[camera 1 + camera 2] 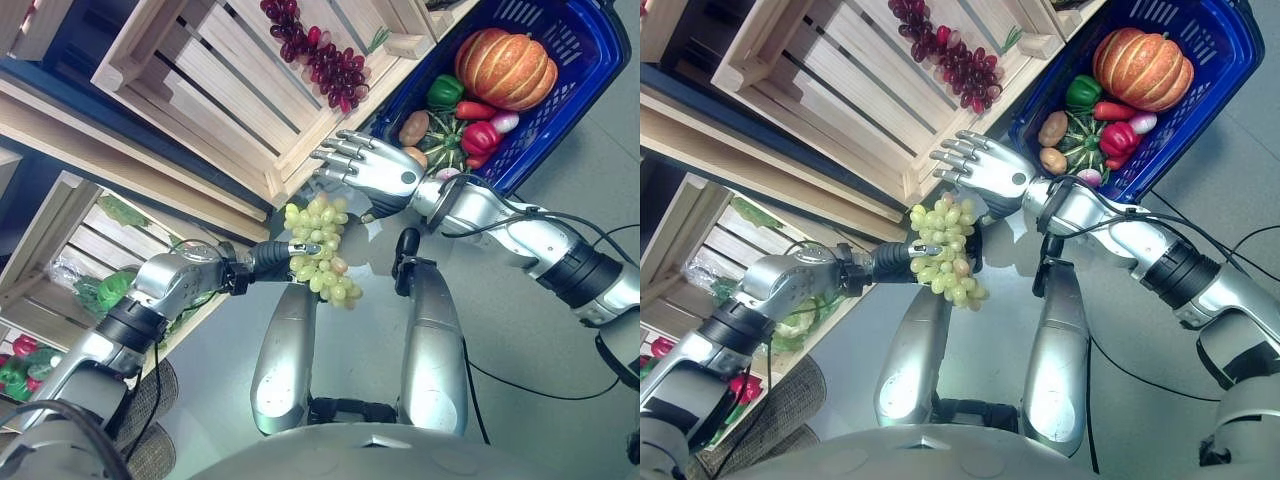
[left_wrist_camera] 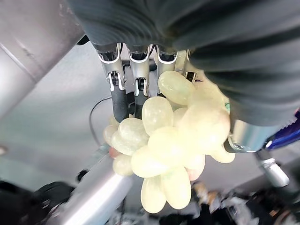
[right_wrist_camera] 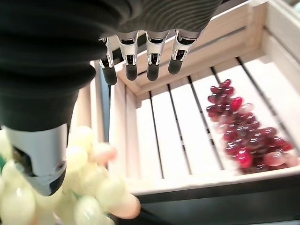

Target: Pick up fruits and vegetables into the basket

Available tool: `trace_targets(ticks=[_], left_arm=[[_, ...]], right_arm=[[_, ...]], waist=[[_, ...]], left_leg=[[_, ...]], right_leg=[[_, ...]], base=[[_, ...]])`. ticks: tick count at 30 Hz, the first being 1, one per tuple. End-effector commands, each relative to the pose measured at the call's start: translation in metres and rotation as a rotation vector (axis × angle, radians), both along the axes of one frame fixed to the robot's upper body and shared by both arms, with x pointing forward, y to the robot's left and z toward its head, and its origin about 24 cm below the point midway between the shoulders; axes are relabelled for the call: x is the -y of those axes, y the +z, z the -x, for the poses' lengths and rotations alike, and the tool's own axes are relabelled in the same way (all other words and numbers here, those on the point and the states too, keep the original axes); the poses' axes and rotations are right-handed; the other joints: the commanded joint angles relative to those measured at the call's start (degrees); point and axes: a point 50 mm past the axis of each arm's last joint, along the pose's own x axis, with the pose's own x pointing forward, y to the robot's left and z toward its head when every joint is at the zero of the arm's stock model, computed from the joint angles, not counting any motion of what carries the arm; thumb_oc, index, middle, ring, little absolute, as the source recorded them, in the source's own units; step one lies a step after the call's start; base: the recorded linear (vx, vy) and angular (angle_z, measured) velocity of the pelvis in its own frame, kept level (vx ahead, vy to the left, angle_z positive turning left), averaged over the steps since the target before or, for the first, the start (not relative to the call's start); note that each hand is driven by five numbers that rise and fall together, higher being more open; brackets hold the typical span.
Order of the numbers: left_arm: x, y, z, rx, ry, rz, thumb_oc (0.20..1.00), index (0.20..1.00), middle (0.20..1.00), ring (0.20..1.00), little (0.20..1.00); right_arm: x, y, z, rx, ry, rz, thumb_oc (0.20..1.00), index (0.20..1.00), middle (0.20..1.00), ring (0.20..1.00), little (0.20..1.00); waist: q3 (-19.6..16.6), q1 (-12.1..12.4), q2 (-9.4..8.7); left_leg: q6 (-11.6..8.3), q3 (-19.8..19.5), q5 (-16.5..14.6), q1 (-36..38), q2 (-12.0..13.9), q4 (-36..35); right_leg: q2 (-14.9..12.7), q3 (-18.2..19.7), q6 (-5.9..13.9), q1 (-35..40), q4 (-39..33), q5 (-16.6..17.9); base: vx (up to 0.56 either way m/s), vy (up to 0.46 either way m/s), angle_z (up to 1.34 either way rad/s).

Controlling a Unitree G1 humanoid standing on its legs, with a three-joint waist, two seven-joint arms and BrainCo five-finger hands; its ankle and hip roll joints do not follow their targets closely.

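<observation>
— What is the left hand (image 1: 268, 258) carrying?
— A bunch of green grapes (image 1: 322, 248), pale and round, a few blushed pink. Its fingers curl round the top and the cluster hangs in the air, just below the right hand (image 1: 372, 166).
— And the blue basket (image 1: 590, 60)?
— It sits to the right of the wooden crate. Inside lie an orange pumpkin (image 1: 506, 67), a green pepper (image 1: 445, 91), a red pepper (image 1: 481, 137), a striped green squash (image 1: 443, 139) and a brown potato (image 1: 413, 127), packed close.
— Anything left in the wooden crate (image 1: 215, 85)?
— A bunch of dark red grapes (image 1: 320, 53), lying on the slats.
</observation>
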Motion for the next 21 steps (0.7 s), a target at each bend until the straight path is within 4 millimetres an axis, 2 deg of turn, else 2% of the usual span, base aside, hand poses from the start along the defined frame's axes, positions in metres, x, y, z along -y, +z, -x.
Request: trace_targets(ticks=[1, 7, 15, 21], left_arm=[[0.011, 0.009, 0.018, 0.051, -0.171, 0.068, 0.2, 0.2, 0.2, 0.2, 0.2], [0.025, 0.02, 0.014, 0.155, -0.196, 0.089, 0.2, 0.2, 0.2, 0.2, 0.2], [0.031, 0.025, 0.012, 0.256, -0.244, 0.056, 0.2, 0.2, 0.2, 0.2, 0.2], [0.037, 0.03, 0.012, 0.317, -0.278, 0.042, 0.2, 0.2, 0.2, 0.2, 0.2]], right_arm=[[-0.019, 0.003, 0.015, -0.33, 0.117, -0.035, 1.0, 1.0, 1.0, 1.0, 1.0], [-0.025, -0.015, 0.02, -0.477, 0.118, -0.01, 1.0, 1.0, 1.0, 1.0, 1.0], [-0.027, -0.026, 0.025, -0.668, 0.107, 0.077, 1.0, 1.0, 1.0, 1.0, 1.0], [-0.03, -0.024, 0.029, -0.583, 0.125, 0.098, 1.0, 1.0, 1.0, 1.0, 1.0]], waist=[[-0.8, -1.01, -2.48], [-0.8, -1.03, -3.48], [-0.8, -1.07, -4.0], [-0.8, -1.22, -4.29]], left_leg=[[3.78, 4.58, -9.07, 0.88, -3.84, 3.85], [3.88, 4.5, -8.97, 0.19, -3.49, 4.09], [3.97, 4.37, -8.4, 0.25, -3.56, 3.49], [4.14, 4.45, -8.36, 0.37, -3.35, 3.36]], right_leg=[[2.28, 1.52, 5.21, 2.18, -7.69, 3.75], [2.45, 1.34, 5.33, 1.35, -7.3, 4.2], [2.62, 1.11, 5.54, 1.23, -7.72, 4.9], [2.73, 1.09, 5.56, 1.12, -7.54, 4.99]], base=[[-0.01, -0.064, 0.08], [0.0, -0.048, 0.06], [0.0, -0.004, 0.0], [0.0, 0.0, 0.0]])
